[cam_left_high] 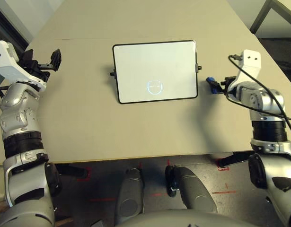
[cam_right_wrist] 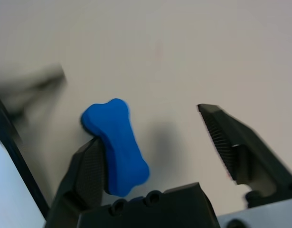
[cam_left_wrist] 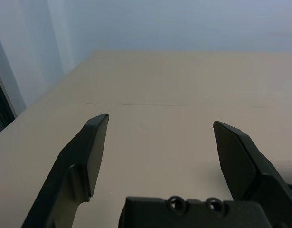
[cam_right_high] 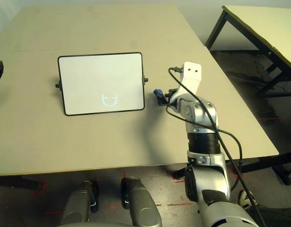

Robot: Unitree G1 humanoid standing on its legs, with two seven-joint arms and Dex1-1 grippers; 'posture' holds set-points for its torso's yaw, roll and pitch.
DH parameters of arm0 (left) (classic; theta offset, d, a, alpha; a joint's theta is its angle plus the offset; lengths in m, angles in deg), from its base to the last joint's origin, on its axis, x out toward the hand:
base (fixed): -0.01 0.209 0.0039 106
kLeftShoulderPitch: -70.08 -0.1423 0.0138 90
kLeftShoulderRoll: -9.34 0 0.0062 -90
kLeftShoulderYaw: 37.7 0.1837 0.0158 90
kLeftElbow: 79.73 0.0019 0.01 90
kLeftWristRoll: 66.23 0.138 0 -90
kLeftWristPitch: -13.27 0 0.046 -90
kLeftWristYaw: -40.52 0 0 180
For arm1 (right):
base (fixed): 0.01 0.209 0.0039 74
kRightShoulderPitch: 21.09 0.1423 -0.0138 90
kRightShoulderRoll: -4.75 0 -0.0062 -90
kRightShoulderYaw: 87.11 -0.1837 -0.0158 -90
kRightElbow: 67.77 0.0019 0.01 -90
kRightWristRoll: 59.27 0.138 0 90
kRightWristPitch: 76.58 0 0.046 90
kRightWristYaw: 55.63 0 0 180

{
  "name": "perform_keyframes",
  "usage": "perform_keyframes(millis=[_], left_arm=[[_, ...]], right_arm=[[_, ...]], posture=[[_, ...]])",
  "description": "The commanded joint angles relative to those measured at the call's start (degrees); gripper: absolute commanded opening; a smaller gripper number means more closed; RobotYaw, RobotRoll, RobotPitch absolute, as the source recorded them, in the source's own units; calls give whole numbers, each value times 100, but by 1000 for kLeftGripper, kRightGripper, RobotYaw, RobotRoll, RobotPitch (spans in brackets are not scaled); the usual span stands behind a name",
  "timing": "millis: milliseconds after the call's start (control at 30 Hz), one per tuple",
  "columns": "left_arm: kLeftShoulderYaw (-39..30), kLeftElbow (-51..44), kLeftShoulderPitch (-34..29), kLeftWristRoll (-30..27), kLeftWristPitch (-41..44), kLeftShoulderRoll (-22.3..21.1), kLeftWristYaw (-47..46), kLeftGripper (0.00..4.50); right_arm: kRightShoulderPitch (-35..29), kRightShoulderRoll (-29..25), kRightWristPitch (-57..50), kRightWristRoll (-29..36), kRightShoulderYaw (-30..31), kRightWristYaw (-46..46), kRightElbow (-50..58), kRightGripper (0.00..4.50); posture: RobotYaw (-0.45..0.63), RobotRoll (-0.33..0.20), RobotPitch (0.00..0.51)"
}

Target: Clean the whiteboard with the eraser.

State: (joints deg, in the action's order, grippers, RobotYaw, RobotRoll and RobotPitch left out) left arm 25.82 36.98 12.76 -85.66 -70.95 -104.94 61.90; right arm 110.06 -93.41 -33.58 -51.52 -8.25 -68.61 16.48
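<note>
The whiteboard (cam_left_high: 154,66) stands tilted in the middle of the table, black-framed, with a small pale ring-shaped mark (cam_left_high: 155,87) near its front edge. The blue bone-shaped eraser (cam_left_high: 210,82) clings to one finger of my right gripper, off the table, just off the board's right knob. My right gripper (cam_left_high: 217,86) is open. In the right wrist view the eraser (cam_right_wrist: 116,145) lies between the fingers, against one finger (cam_right_wrist: 89,171), with a wide gap to the other. My left gripper (cam_left_high: 41,61) hovers open and holds nothing, far to the left of the board, over bare table (cam_left_wrist: 160,137).
The tan table (cam_left_high: 112,132) has bare surface in front of and behind the board. Its front edge runs just before my body. A second table (cam_right_high: 263,28) stands off to the right across a floor gap. A black cable (cam_right_high: 202,113) loops along my right forearm.
</note>
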Motion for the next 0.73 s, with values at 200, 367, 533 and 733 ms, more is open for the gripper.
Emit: perform_keyframes(millis=[200, 367, 533, 733], left_arm=[[94, 393, -96, 174, -317, 221, -115, 4500], [111, 484, -15, 182, -320, 197, -44, 4500], [47, 1065, 147, 274, -556, -2, -64, 4500], [19, 1529, -50, 283, -879, 68, -181, 4500]], right_arm=[[-540, -386, 2169, 11, -722, 27, -1598, 4421], [-675, -395, 2321, 102, -757, 120, -1770, 4421], [-623, -319, 3548, 194, -938, 95, -2538, 4421], [-511, -314, 4945, 364, -1021, -350, -3681, 4421]], posture=[[-73, 0, 149], [-81, 0, 144], [-90, 0, 140], [-93, 0, 126]])
